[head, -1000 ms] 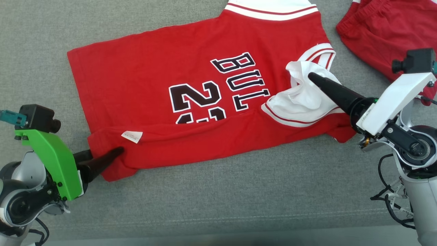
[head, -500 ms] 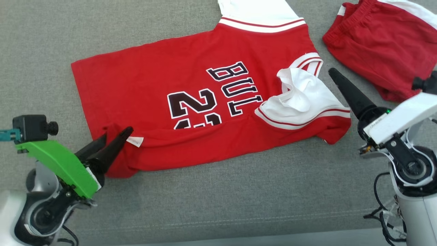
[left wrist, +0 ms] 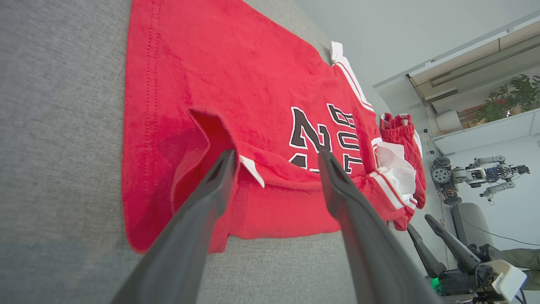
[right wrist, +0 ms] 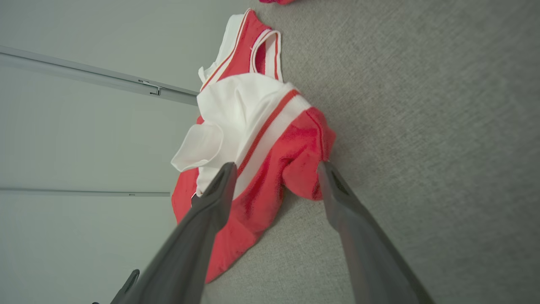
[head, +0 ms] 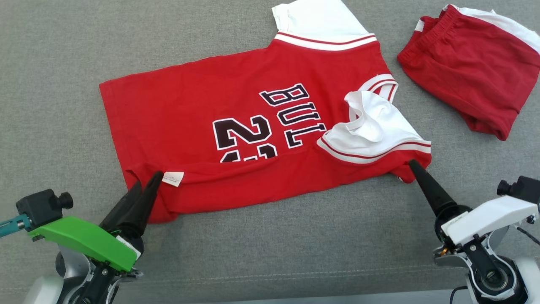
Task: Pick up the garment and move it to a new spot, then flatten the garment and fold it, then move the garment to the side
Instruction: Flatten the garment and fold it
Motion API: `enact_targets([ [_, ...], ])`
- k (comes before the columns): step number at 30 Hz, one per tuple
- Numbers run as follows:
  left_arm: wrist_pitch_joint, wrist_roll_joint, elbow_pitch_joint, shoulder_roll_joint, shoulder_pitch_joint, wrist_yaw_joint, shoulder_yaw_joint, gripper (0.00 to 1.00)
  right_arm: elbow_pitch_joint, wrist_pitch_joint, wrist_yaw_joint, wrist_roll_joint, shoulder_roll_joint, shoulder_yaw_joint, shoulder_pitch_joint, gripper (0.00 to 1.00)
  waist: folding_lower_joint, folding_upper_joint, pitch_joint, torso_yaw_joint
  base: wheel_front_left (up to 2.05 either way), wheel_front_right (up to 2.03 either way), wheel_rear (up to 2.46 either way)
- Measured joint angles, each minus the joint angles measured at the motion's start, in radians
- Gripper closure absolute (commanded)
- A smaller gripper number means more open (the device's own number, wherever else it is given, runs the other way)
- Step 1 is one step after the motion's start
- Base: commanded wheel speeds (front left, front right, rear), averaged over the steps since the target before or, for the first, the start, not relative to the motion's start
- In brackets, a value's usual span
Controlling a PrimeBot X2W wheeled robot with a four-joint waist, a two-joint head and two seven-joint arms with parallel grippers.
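Nearest, the left end effector (left wrist: 276, 153) stands open over the folded near hem of the red jersey (head: 202, 105), and the right end effector (right wrist: 275, 165) gapes empty at its sleeve corner. The jersey lies spread on the grey fabric surface (head: 270, 245), with red shorts (head: 468, 80) beyond it.

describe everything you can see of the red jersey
The red jersey, knit cloth by its look, has white sleeves trimmed in red stripes, black white-edged lettering and numbers, and a white tag at the hem. It lies spread on the grey surface, near edge folded over, near sleeve crumpled on top. The open left gripper sits at the hem corner, the open right gripper at the near shoulder corner.
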Motion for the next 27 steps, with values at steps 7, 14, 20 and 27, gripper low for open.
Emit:
enact_targets([
  [7,-0.082,0.052,-0.005,0.003,0.025,0.029,0.058,0.00,0.025,-0.025,0.018,0.007,0.015,0.013,0.032,0.00,0.0000,0.0000,-0.003,0.018,0.00,0.00,0.00],
  [14,-0.101,-0.051,-0.093,-0.095,0.080,0.029,0.044,0.00,0.045,-0.048,0.036,0.015,0.023,0.020,0.032,0.00,0.0000,0.0000,-0.001,0.026,0.00,0.00,0.00],
  [20,-0.087,-0.144,-0.095,-0.176,0.150,0.041,-0.013,0.00,0.052,-0.055,0.047,0.020,0.030,0.036,0.043,0.00,0.0000,0.0000,0.001,0.027,0.00,0.00,0.00],
  [27,-0.092,-0.162,-0.035,-0.194,0.175,0.052,-0.005,0.00,0.053,-0.064,0.053,0.020,0.032,0.045,0.043,0.00,0.0000,0.0000,0.014,0.023,0.00,0.00,0.00],
])
